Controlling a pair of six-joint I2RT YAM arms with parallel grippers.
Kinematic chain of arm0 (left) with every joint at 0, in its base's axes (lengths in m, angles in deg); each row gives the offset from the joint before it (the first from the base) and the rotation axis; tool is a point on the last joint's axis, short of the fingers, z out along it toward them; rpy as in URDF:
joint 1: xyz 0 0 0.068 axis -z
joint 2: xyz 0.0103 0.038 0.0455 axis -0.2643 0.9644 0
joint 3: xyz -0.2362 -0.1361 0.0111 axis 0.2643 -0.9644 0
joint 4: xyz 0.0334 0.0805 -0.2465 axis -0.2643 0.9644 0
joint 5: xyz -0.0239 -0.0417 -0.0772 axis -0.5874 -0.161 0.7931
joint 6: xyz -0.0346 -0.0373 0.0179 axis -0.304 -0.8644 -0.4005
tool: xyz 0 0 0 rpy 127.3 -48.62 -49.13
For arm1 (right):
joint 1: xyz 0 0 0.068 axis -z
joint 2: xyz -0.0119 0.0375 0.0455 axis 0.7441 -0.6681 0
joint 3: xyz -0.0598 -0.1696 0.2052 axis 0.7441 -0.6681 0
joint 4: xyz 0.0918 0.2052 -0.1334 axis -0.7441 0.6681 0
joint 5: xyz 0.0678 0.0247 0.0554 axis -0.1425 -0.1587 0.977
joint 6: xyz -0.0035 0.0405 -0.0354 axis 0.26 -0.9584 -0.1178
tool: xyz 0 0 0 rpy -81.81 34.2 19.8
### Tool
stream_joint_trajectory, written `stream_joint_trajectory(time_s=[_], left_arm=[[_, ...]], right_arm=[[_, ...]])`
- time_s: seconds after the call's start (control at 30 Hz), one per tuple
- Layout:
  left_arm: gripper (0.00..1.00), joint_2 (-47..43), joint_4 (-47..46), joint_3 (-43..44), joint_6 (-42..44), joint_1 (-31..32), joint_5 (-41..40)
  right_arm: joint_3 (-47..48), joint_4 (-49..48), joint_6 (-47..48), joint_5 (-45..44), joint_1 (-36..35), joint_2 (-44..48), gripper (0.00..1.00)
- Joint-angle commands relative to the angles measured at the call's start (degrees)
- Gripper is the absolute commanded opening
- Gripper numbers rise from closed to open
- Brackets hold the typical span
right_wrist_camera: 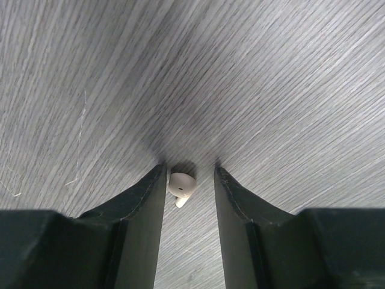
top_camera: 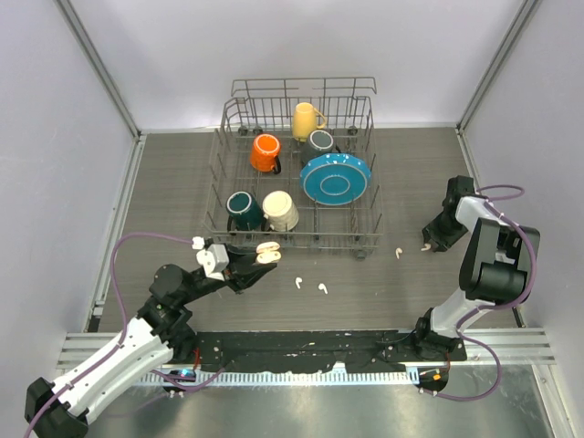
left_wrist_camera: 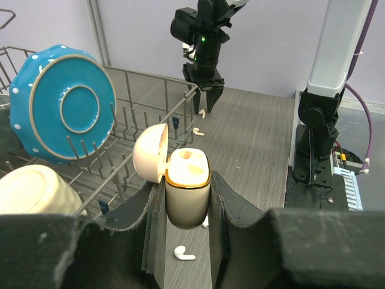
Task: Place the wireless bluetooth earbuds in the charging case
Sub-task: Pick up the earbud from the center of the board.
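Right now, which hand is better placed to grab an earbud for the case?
Right. The right hand straddles an earbud, a finger on each side, not closed on it. The left hand is occupied, gripping the open charging case.

you look down on a table with a dark grey wood top, its thin lines running side to side. plain pale walls stand round it: the back wall, the left wall and the right wall. the light is soft. a shiny metal rail runs along the near edge
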State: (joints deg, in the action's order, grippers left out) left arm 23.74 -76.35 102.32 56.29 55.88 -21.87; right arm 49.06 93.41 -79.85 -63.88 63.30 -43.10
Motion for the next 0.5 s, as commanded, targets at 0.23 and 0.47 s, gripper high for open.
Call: stream_joint_trajectory(time_s=[0.23,0.47], left_arm=[[0.00,-0.4,-2.1,-0.4,-0.1,0.2,-0.1],[0.00,-0.3,-2.2,-0.5,-0.1,0.2,-0.2]], right_arm=[[-3.1,-4.2,-0.4,3.7,0.1,0.8,0.34],[-3.4,-5.0,-0.4,4.2,0.1,1.0,0.38]])
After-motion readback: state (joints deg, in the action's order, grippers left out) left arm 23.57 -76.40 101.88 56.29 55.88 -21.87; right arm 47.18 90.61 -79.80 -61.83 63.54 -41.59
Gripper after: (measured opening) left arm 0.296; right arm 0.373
